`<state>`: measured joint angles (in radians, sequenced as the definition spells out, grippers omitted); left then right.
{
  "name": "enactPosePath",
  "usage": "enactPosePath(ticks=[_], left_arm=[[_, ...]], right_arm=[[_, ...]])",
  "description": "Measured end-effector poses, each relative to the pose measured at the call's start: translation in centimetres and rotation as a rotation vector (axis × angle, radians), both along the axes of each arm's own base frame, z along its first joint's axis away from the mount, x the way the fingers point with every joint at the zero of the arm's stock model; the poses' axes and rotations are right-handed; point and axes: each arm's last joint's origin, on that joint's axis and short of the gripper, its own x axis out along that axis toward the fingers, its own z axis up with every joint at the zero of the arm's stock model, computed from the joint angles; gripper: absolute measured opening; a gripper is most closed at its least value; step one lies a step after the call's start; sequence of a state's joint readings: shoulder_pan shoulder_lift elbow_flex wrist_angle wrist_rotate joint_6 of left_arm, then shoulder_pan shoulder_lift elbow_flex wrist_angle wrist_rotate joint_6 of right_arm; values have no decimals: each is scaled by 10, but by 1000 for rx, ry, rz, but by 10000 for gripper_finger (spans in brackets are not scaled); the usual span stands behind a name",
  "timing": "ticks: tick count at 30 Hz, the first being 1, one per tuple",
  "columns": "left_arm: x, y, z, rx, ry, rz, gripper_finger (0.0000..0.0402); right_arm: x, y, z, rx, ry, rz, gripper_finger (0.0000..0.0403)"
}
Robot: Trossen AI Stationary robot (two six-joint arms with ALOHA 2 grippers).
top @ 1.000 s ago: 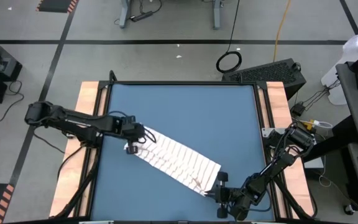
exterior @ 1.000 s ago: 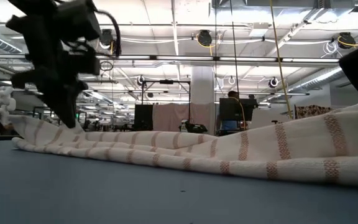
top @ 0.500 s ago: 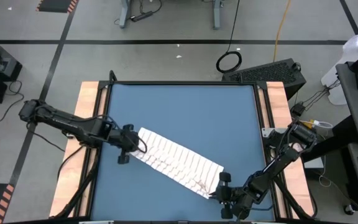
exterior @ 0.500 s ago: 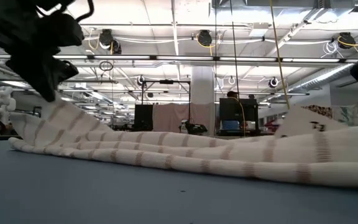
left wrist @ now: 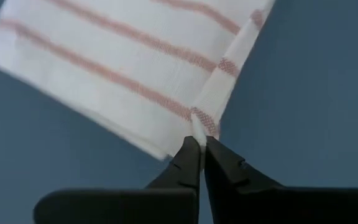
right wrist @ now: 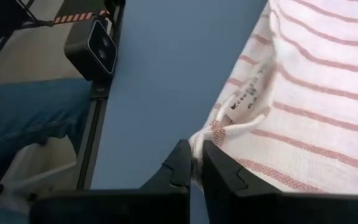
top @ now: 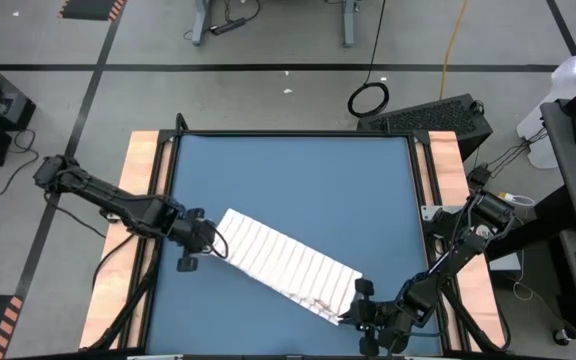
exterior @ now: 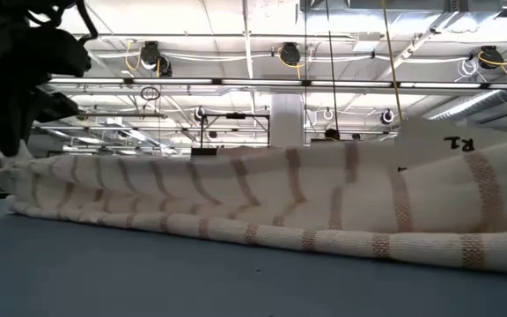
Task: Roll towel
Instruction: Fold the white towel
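The towel (top: 283,260), white with thin reddish stripes, stretches slantwise across the near half of the blue table (top: 298,170), from middle left to near right. In the low view the towel (exterior: 262,202) is raised along its upper edge, and its lower fold rests on the table. My left gripper (top: 211,243) is shut on the towel's left end. My right gripper (top: 350,314) is shut on its near right end, beside a small sewn label (right wrist: 247,99). My left gripper pinches the towel's hemmed corner (left wrist: 199,124) between its two fingers, coming steeply from above on the table's left side. The cloth spreads away from the fingers, drawn smooth. My right gripper pinches the towel's corner (right wrist: 199,142) next to the label between its two fingers, slanting down from the table's near right. That end is held a little above the table.
Wooden rails (top: 143,200) run along both sides of the table. A small black camera (right wrist: 95,46) stands at the near edge, and a person's leg in jeans (right wrist: 30,118) shows beyond it. Bare blue table lies on the far half.
My left gripper has gone toward the table's left and near edges, tipping steeper, and has pulled its corner along. My right gripper has risen a little. The towel, already laid out lengthwise before, is now drawn tighter between the two grippers, its upper edge lifted.
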<state>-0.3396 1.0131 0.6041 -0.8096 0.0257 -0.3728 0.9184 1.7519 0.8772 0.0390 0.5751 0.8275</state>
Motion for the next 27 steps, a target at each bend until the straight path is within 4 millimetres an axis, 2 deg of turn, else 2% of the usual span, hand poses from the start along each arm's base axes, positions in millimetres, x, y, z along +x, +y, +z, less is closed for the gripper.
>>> enactPosePath(ticks=[6, 12, 17, 22, 27], left_arm=[[-4, -1, -3, 60, 12, 133, 45], [-6, -6, -6, 50, 14, 146, 107], [-6, -6, -5, 20, 11, 261, 150], [-6, -6, -5, -14, 13, 400, 159], [-11, -19, -5, -72, 38, 395, 159]], right_arm=[[0, 0, 0, -5, -2, 0, 9], [0, 0, 0, -5, -1, 1, 9], [0, 0, 0, -20, -3, 13, 9], [0, 0, 0, -39, -5, 26, 9], [0, -1, 0, -48, -14, 12, 9]])
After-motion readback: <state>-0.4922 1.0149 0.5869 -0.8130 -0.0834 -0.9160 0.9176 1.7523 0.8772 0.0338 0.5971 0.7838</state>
